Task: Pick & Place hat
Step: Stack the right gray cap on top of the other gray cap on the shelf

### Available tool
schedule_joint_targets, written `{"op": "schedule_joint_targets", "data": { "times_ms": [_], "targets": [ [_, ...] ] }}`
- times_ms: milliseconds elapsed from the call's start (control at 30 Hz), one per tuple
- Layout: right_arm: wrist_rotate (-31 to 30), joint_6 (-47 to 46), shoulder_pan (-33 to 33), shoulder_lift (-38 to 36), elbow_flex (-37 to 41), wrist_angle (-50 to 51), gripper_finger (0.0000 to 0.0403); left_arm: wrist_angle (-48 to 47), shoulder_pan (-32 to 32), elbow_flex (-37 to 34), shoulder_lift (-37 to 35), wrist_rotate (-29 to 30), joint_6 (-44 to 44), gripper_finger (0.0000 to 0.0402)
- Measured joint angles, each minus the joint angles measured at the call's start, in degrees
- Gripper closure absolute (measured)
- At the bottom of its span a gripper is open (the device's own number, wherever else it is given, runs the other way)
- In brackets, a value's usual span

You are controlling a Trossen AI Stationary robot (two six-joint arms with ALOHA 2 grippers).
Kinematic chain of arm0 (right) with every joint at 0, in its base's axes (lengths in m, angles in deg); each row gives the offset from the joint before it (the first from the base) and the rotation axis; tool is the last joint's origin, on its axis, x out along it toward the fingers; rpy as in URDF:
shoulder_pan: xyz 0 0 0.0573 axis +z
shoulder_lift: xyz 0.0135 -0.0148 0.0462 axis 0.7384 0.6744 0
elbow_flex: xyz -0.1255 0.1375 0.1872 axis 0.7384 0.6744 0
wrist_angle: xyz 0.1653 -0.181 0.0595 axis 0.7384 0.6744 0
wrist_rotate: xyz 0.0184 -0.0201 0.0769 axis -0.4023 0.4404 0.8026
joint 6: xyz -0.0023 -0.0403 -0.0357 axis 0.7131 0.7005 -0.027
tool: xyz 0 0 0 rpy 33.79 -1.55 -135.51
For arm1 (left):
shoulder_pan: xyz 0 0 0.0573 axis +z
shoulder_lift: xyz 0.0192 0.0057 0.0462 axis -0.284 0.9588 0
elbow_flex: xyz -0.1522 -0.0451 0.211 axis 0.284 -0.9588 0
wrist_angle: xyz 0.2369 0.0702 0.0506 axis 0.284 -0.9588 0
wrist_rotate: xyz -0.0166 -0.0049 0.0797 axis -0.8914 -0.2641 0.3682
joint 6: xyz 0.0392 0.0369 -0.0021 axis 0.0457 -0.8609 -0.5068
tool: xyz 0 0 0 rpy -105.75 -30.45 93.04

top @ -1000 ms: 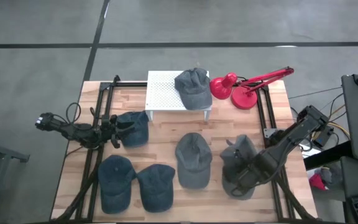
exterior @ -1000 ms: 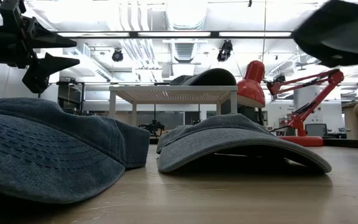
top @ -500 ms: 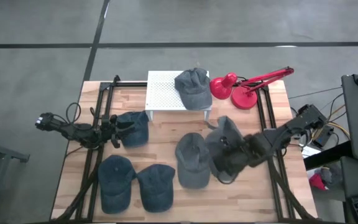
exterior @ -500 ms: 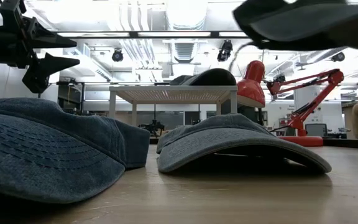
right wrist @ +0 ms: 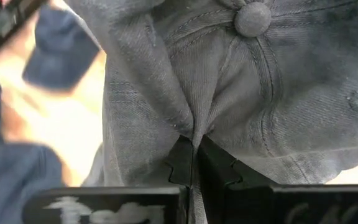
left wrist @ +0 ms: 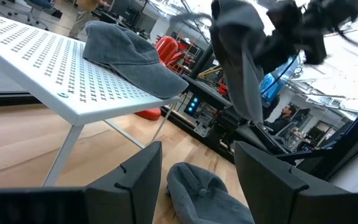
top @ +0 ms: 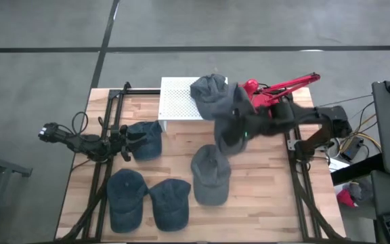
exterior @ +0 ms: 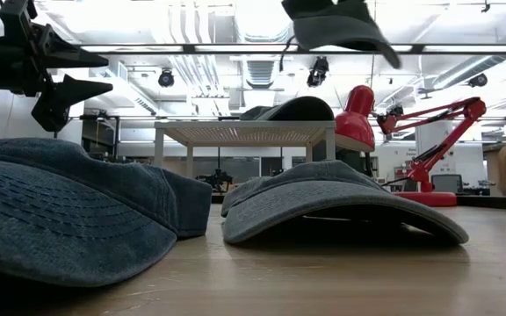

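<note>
right gripper [right wrist: 191, 163] pinching grey hat [top: 230, 116] | swung from lower right up to centre-top | nearing white rack [top: 178, 98] | left gripper [left wrist: 194, 163] spread, idle

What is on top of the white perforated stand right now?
One grey cap lies on the white stand, at its right end. A second grey cap, pinched in the right gripper, hangs in the air beside it and hides part of the stand's right edge.

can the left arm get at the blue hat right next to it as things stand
Probably yes. The left gripper sits at the edge of the blue hat with fingers open and nothing lies between them. The right gripper is away, holding a gray hat near the white rack.
</note>
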Motion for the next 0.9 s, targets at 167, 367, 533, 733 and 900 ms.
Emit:
{"op": "schedule_joint_targets", "data": {
  "times_ms": [167, 367, 533, 733, 900],
  "targets": [
    [0.0, 6.1, -6.6, 0.6, -5.4, -2.5, 0.0391, 0.0, 0.0, 0.0, 0.0, 0.0, 0.0, 0.0197],
    [2.0, 15.1, -12.4, 5.9, -14.9, -2.5, 0.0391, 0.0, 0.0, 0.0, 0.0, 0.0, -0.1, 0.0197],
    [5.4, 22.6, -16.3, 13.0, -24.1, -0.1, 0.0391, 0.0, 0.0, 0.0, 0.1, 0.0, -0.1, 0.0197],
    [7.7, 24.9, -20.9, 18.8, -29.7, 5.4, 0.0391, 0.0, 0.0, 0.0, 0.2, 0.1, -0.2, 0.0197],
    [10.6, 25.3, -23.7, 20.7, -28.9, 4.9, 0.0391, 0.0, 0.0, 0.0, 0.7, 0.2, -0.1, 0.0197]
  ]
}}
